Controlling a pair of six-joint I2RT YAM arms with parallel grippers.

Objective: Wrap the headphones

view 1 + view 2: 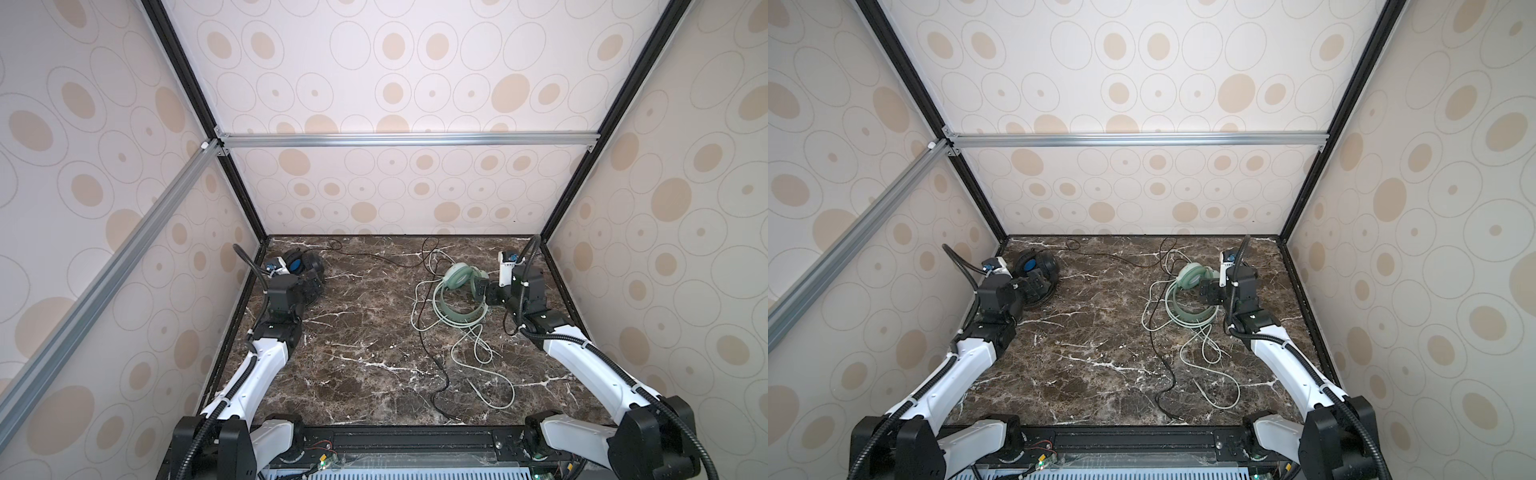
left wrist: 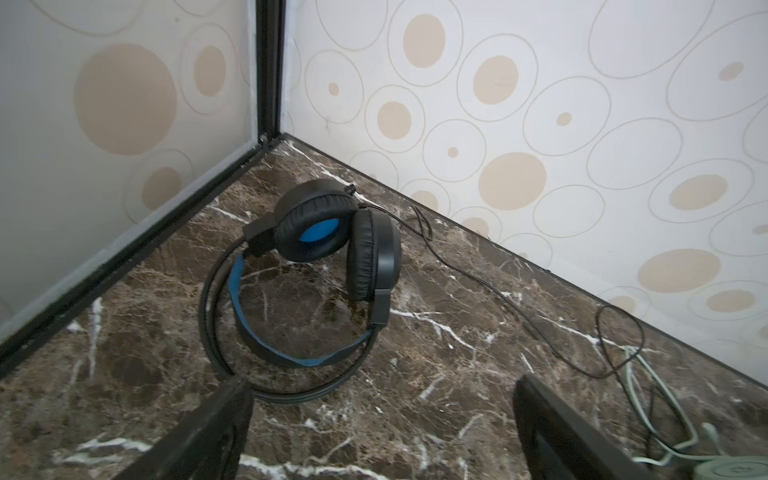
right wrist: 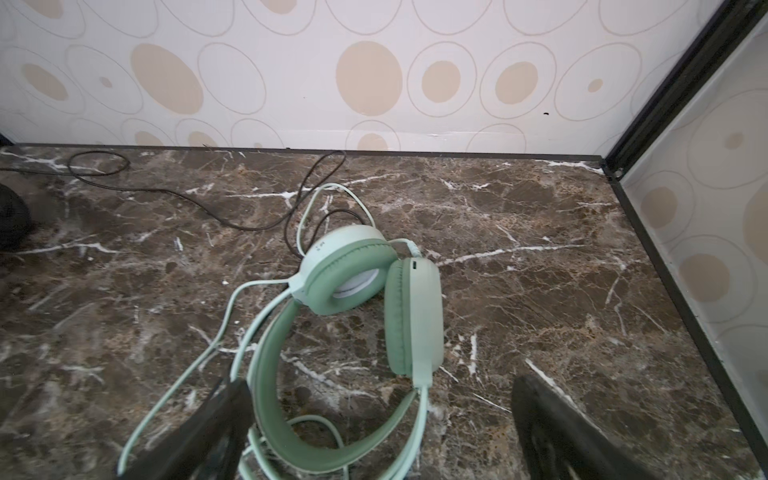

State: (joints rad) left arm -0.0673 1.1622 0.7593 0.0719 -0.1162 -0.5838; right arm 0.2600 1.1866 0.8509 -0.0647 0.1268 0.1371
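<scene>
- near the front edge of the brown marble bench (image 1: 353,332), the free end of the black cable (image 1: 447,383) lies in a loose bend, right of the middle.
- just to its right the green cable (image 1: 514,395) sprawls in open loops, loose on the bench and reaching back to its headphones.
- the left arm (image 1: 266,365) stretches along the left wall, and the right arm (image 1: 582,361) along the right wall; both reach toward the far half of the bench.
- the left fingers (image 2: 208,436) are spread wide and hold nothing; in the left wrist view one finger overlaps the near curve of the black headband, and i cannot tell whether it touches.
- the right fingers (image 3: 557,428) are also spread wide and hold nothing; in the right wrist view the green headband passes between them, close to one finger, and i cannot tell whether it touches.
- the green headphones (image 3: 345,274) lie right of the middle in the far half of the bench, the headband flat and pointing toward the front edge, the two earcups turned toward each other, and turns of green cable lying around the headband.
- the black headphones (image 2: 316,224) sit in the far left corner, near the left wall and the back wall (image 1: 415,187), the headband flat on the bench, its lining blue, one earcup showing blue inside.
- farthest back, the black cable runs from its earcup along the foot of the back wall toward the right, crosses the green cable beside the green headphones, then heads toward the front edge.
</scene>
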